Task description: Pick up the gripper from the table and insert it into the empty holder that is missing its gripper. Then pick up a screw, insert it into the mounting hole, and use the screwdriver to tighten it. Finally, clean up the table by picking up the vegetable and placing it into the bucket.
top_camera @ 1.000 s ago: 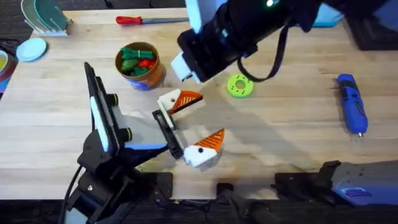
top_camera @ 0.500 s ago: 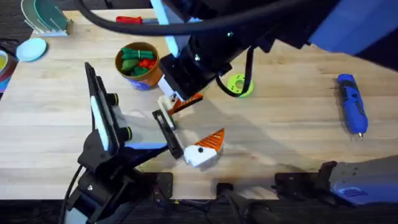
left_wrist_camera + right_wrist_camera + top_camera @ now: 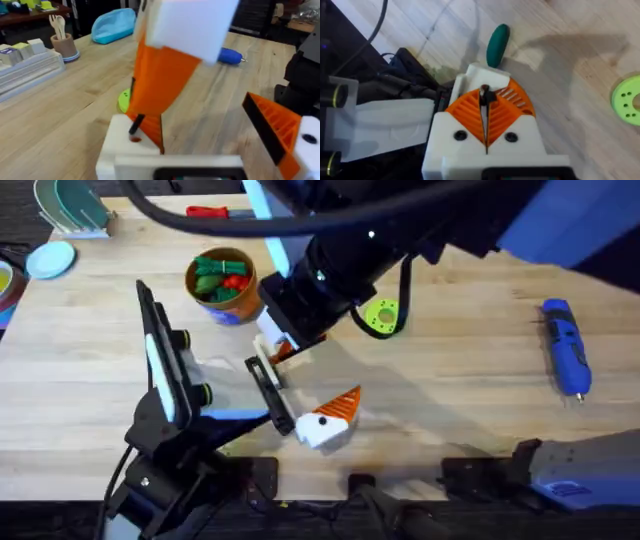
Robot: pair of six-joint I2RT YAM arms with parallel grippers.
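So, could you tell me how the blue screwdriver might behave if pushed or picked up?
The screwdriver lies flat on the table; its round body would probably roll if nudged sideways. It looks rigid, likely easier gripped at the thick body than the tip.

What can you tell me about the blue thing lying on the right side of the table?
The screwdriver is a thick, blue, pen-shaped tool that looks like plastic. Its body narrows to a thin tip, which points toward the table's near edge. It lies flat on the wood, well off to the right, by itself. Nothing touches it.
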